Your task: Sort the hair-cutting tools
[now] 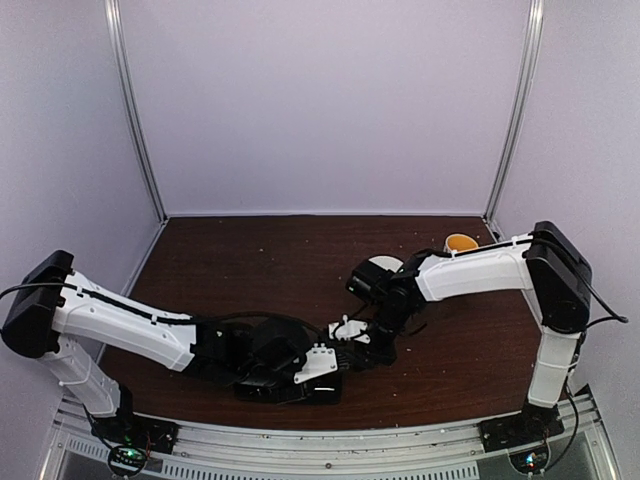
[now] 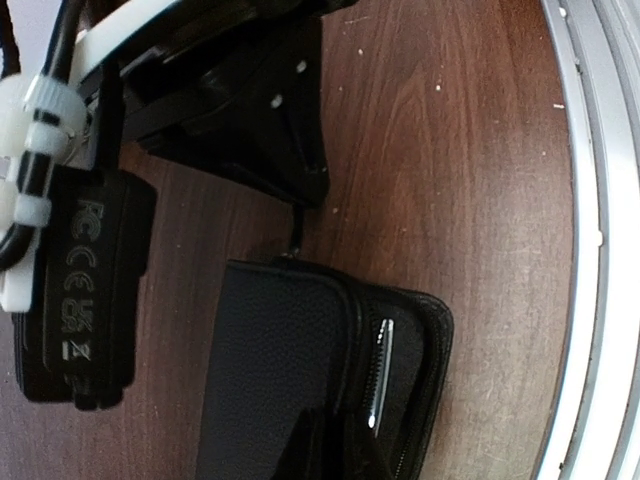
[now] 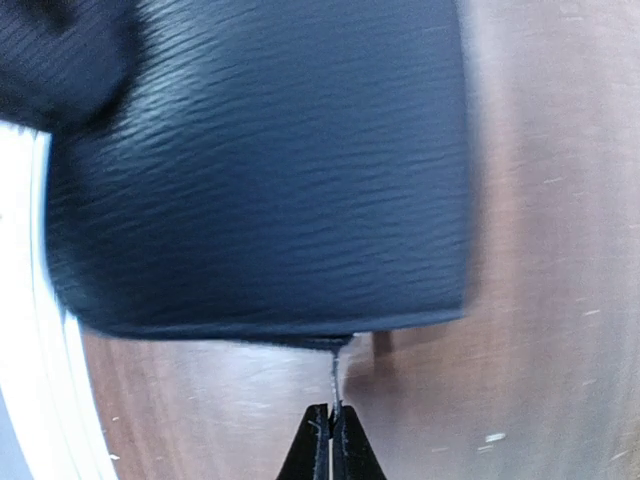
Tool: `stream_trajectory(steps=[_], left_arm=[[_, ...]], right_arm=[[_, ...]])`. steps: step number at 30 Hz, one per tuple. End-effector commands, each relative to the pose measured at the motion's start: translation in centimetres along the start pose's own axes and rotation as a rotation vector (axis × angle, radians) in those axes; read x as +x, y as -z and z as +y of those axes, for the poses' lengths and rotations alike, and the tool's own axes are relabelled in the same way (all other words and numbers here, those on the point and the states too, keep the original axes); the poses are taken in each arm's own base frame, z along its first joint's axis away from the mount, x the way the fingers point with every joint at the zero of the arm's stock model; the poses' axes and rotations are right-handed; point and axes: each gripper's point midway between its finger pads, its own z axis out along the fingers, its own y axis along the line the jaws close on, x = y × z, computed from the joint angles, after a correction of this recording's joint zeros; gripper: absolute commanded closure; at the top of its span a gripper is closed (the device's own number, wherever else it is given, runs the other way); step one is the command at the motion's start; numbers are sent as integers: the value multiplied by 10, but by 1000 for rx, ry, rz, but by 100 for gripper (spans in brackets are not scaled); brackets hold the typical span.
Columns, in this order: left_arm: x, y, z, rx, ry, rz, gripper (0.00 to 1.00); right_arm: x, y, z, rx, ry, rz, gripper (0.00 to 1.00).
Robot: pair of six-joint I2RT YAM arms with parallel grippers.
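Note:
No hair-cutting tools show in any view. A flat black zipped case (image 2: pixel 290 370) lies near the table's front edge, also seen as the black case (image 1: pixel 325 392) and the black case (image 3: pixel 260 170). My left gripper (image 2: pixel 315 440) lies low on the case, its dark fingers closed against the case's cover. My right gripper (image 3: pixel 335 425) is shut on the thin metal zipper pull (image 3: pixel 336 385) at the case's corner. From the left wrist that right gripper (image 2: pixel 305 195) reaches down to the pull (image 2: pixel 297 228). In the top view the right gripper (image 1: pixel 352 355) meets the left gripper (image 1: pixel 305 380) at centre front.
A white bowl (image 1: pixel 382 265) sits behind the right forearm, partly hidden. A small yellow cup (image 1: pixel 460 243) stands at the back right. The metal rail (image 2: pixel 600 250) runs along the table's near edge, close to the case.

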Motion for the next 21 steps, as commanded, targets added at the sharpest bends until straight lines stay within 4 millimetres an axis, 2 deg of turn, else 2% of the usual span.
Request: stream_trajectory(steps=[1,8,12,17,19,21], left_arm=[[37,-16,14,-95,35,154,100],[39,-30,27,-186,55,191,100],[41,-37,32,-226,55,215,100],[40,-43,41,-282,41,242,100],[37,-44,42,-286,39,238,100],[33,-42,45,-293,38,233,100]], right_arm=[[12,3,46,-66,45,58,100],[7,-1,88,-205,12,12,100],[-3,-1,103,-281,0,-28,100],[-12,-4,104,-320,-34,-51,100],[-14,-4,94,-287,-54,-58,100],[-18,0,76,-227,-83,-78,100]])
